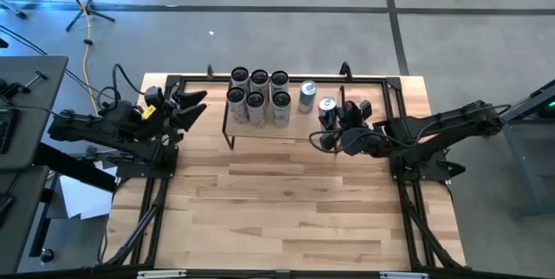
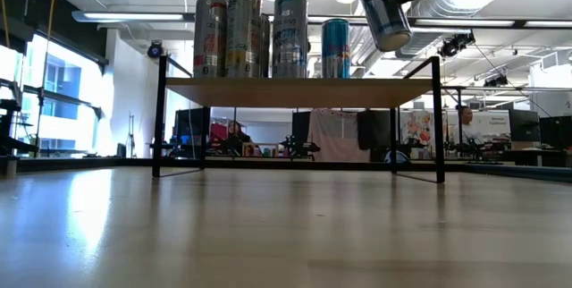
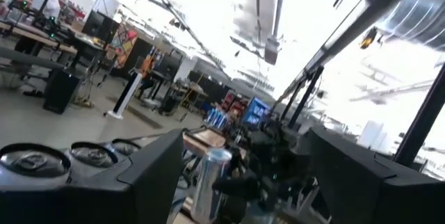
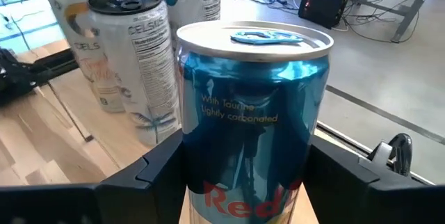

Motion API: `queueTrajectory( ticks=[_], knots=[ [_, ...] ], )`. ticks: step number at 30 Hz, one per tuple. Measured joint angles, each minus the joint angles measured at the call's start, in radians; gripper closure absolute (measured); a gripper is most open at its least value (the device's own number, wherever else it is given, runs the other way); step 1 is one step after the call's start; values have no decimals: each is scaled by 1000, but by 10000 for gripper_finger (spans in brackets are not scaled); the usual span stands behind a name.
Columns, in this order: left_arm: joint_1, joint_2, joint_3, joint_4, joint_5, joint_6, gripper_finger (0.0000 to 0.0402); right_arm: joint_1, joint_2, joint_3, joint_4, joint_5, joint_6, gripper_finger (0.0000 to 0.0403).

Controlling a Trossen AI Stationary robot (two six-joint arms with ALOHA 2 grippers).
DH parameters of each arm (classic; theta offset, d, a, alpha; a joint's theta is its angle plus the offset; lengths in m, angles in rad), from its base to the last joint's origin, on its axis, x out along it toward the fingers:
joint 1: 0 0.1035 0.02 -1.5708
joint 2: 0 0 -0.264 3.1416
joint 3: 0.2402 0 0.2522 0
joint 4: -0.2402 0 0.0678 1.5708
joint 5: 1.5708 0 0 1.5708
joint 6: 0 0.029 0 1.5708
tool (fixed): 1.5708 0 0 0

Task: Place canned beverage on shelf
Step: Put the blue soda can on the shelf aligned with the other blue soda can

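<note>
The shelf point(image 2: 295, 91) has a light wood top on thin black legs and stands at the table's far middle point(image 1: 227, 132). Several white cans point(image 1: 257, 97) and one blue can point(image 1: 307, 95) stand upright on it. My right gripper point(image 1: 333, 116) is shut on another blue can point(image 4: 254, 113), held above the shelf's right end point(image 2: 384, 15). My left gripper point(image 1: 189, 106) is open and empty, left of the shelf. My right gripper pinches the blue can's side wall point(image 4: 191, 154), near its middle, between its two fingers point(image 4: 156, 165). The fingers come roughly level from the table's right side. The can is lifted clear of the shelf top, its lid up, slightly tilted in the low view.
A black rail frame point(image 1: 390, 84) with cables runs along the table's far and side edges. Bare wood table point(image 1: 286, 201) stretches from the shelf to the near edge. The shelf top is bare to the right of the standing blue can point(image 2: 336, 48).
</note>
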Motion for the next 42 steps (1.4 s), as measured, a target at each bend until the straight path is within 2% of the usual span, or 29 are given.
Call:
queueTrajectory(
  ticks=[6,9,19,23,26,29,36,42],
  knots=[
    [0,0,0,12,-26,0,126,52,-9,0,-52,59,54,179],
    [0,1,0,18,-40,0,126,87,-17,0,-136,80,116,179],
    [0,1,0,63,-51,-12,126,179,-78,-1,-418,66,284,179],
    [0,1,0,63,-52,-27,126,199,-142,-62,-417,58,299,179],
    [0,1,0,63,-52,-47,126,199,-210,-138,-386,32,345,179],
    [0,1,0,63,-59,-53,126,199,-278,-201,-274,15,325,179],
    [0,1,0,64,-84,-54,126,177,-336,-250,158,-44,-6,179],
    [0,1,1,63,-88,-53,126,117,-294,-250,314,-62,-159,179]
  ],
)
